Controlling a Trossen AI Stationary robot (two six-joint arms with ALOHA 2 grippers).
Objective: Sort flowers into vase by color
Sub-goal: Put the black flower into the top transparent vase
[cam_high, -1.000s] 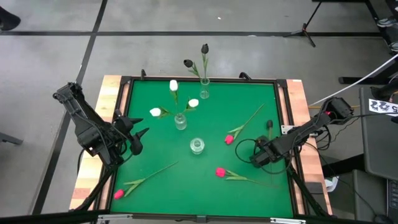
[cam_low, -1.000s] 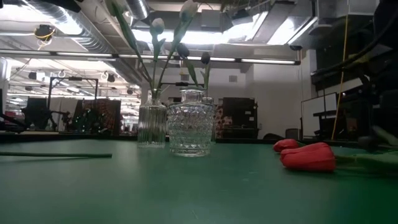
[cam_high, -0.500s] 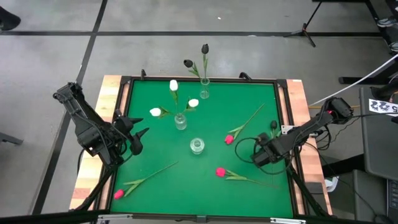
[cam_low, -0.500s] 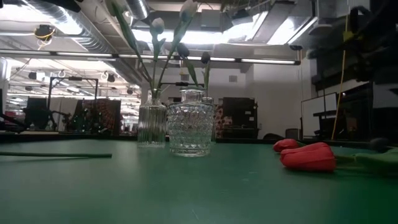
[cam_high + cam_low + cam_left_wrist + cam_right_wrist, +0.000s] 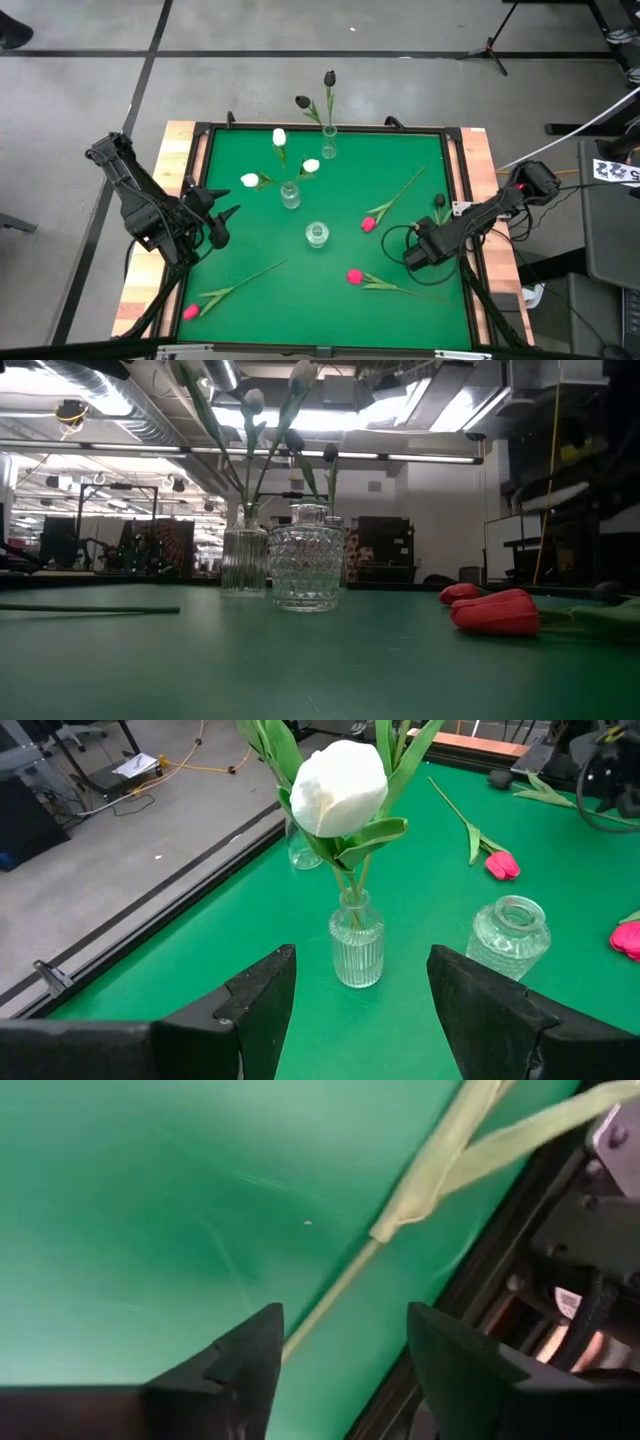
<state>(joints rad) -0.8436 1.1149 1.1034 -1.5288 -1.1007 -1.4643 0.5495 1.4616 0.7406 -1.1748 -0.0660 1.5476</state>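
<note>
Looking down from the high view, the right gripper [image 5: 417,249] is seen low near the mat's right edge beside a black tulip [image 5: 437,201]; the left gripper [image 5: 222,222] waits, open and empty, at the left. White tulips [image 5: 279,137] are kept together in one vase [image 5: 290,195], pink tulips [image 5: 367,224] are left loose. In the low view, a green mat [image 5: 300,660] with vases and tulips and a workshop ceiling are shown. In the right wrist view, spread, empty fingers [image 5: 240,1355] are poised over a stem [image 5: 420,1185], judged a released grip.

Green counter [image 5: 300,670]: cut-glass jar [image 5: 305,568], empty, centre; ribbed glass vase [image 5: 244,560] just behind it, holding stems [image 5: 262,470] with pale tulip heads; two red tulip heads [image 5: 497,612] lying right; thin green stem [image 5: 90,609] lying left.
</note>
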